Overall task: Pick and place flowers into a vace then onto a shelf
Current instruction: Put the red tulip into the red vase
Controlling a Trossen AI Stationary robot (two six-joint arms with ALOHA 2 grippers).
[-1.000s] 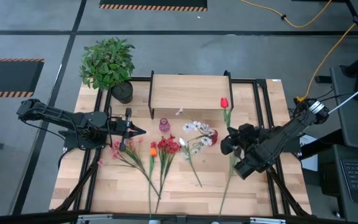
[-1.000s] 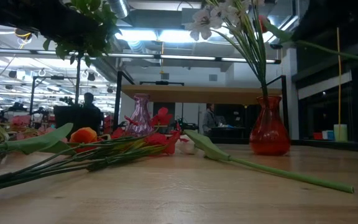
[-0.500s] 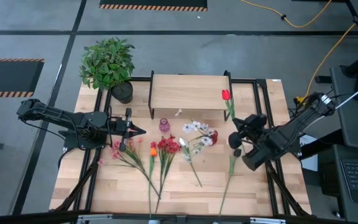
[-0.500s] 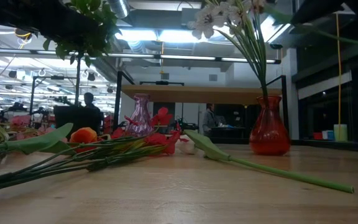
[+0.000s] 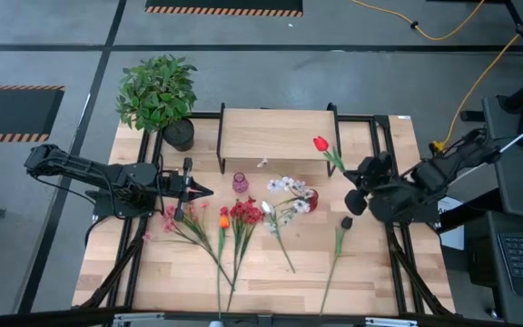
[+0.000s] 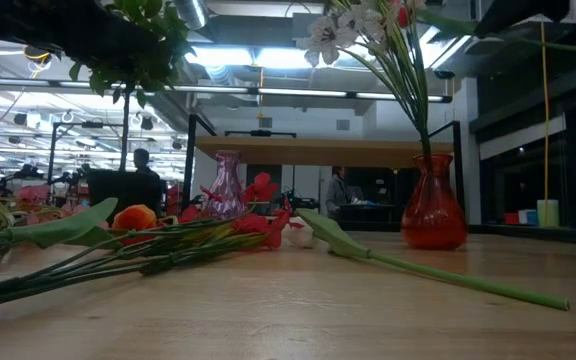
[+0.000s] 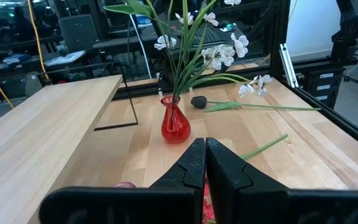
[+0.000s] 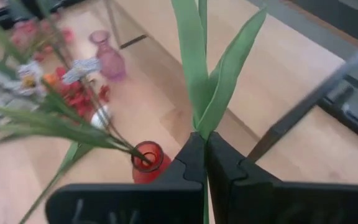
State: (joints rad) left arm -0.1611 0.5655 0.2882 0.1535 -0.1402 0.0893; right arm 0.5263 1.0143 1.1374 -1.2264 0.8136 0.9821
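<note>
My right gripper (image 5: 350, 174) (image 8: 205, 140) is shut on a red tulip (image 5: 320, 143) with long green leaves, held above the table just right of the red vase (image 5: 311, 196) (image 8: 146, 160). That vase stands upright and holds several white flowers (image 5: 289, 186). More flowers (image 5: 234, 222) lie flat on the table, red, pink and orange ones (image 6: 138, 235). The shelf (image 5: 275, 133) stands at the far side. My left gripper (image 5: 205, 191) (image 7: 205, 149) is shut and empty, hovering over the table's left part beside the pink vase (image 5: 241, 183). My right gripper pinches the red tulip between its two fingers at the stem where the leaves start (image 8: 202, 127). The fingers lie across the stem. The flower is lifted clear and slants toward the far left, its bloom (image 5: 320, 143) near the shelf's front edge.
A bushy potted plant (image 5: 159, 95) stands at the far left corner. One flower with a dark bud (image 5: 346, 222) lies alone near the right side, its stem (image 6: 448, 278) running toward the near edge. Black frame rails (image 5: 384, 154) run along both sides.
My right gripper has risen and drawn back toward the table's far right, turning as it went. The red tulip has gone up with it; its bloom has swung left toward the shelf's front edge. The dark-budded flower underneath is now uncovered.
</note>
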